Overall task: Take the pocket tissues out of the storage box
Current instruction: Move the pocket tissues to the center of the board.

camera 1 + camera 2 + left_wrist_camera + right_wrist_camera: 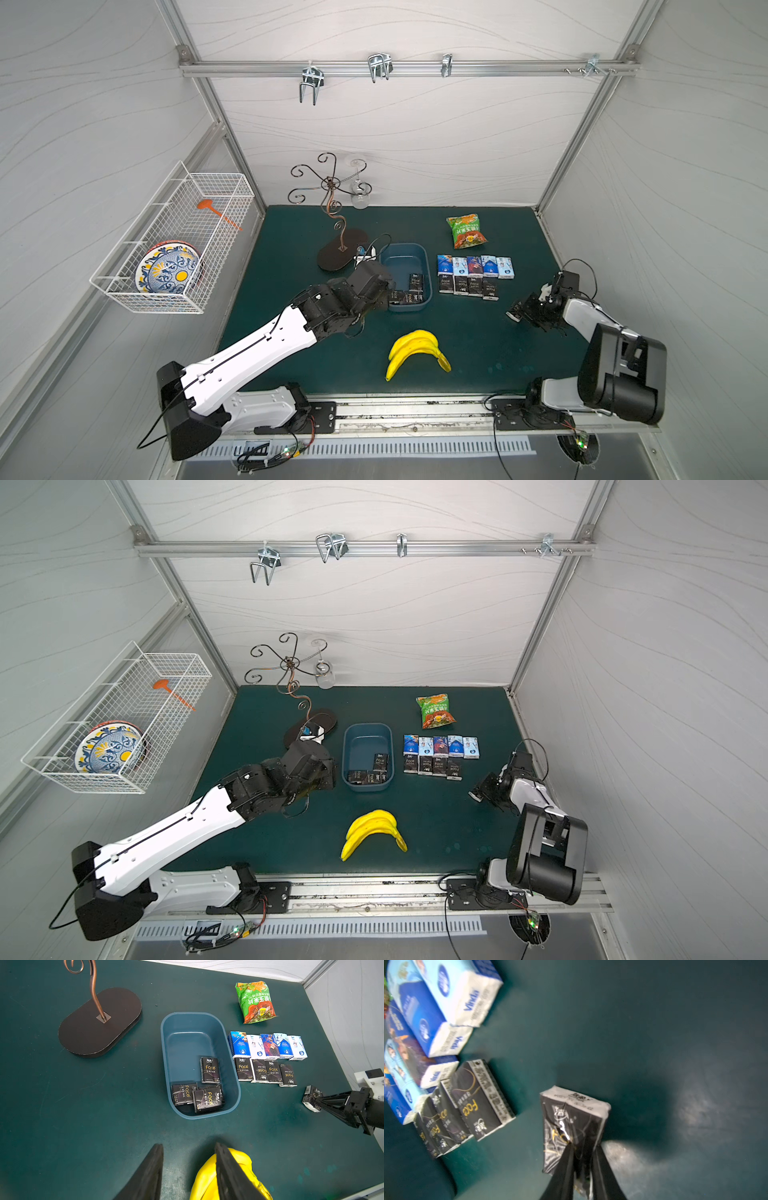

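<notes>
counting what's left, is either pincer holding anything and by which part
The right pincer holds a black Face tissue pack, pinched near one short end. The left pincer holds nothing.

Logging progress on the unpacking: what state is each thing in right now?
storage box: holds at least three black packs.
packs on the table: nine, in two rows beside the box.
right gripper: shut on the held pack.
held pack: clamped, apart from the rows.
left gripper: open, empty.
wine glass: hanging upside down from the stand.
</notes>
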### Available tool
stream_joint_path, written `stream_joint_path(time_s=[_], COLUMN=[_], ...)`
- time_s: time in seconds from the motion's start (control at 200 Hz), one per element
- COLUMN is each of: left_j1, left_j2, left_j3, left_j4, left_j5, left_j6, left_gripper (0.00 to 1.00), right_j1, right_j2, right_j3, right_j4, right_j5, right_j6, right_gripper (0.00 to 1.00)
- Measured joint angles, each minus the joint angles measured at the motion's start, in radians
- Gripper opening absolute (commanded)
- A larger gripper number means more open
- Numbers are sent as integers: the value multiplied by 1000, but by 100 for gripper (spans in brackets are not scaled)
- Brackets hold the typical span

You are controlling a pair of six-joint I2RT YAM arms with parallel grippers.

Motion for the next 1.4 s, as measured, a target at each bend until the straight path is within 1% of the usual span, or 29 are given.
stream_joint_path(time_s=[0.17,0.305,0.38,0.465,0.5,0.705,0.885,1.086,1.286,1.401], left_j1=[0,0,0,0,0,0,0,0,0,0], left_j2=[0,0,-1,-5,-7,-10,-10,-17,-21,-21], left_j3=[3,4,7,7,7,11,11,11,13,13], left_j4=[-10,-26,-35,-43,-47,-60,-61,-63,-70,-72], left_j5=[-18,-30,-39,-46,-48,-56,-58,-58,-58,-58], left_j6=[1,4,8,11,11,11,11,11,10,10], left_gripper=[45,45,45,45,45,45,45,45,45,44], right_j1=[32,124,160,187,193,204,206,206,205,203], right_j2=[66,150,170,185,196,222,219,201,197,168], right_j3=[66,170,198,214,224,248,259,260,260,258], right_j4=[-5,-40,-48,-60,-68,-80,-91,-93,-92,-90], right_j5=[2,76,116,154,171,211,240,248,216,204], right_j6=[-47,-117,-143,-169,-174,-188,-189,-188,-180,-171], right_gripper=[16,15,16,22,23,33,37,39,40,41])
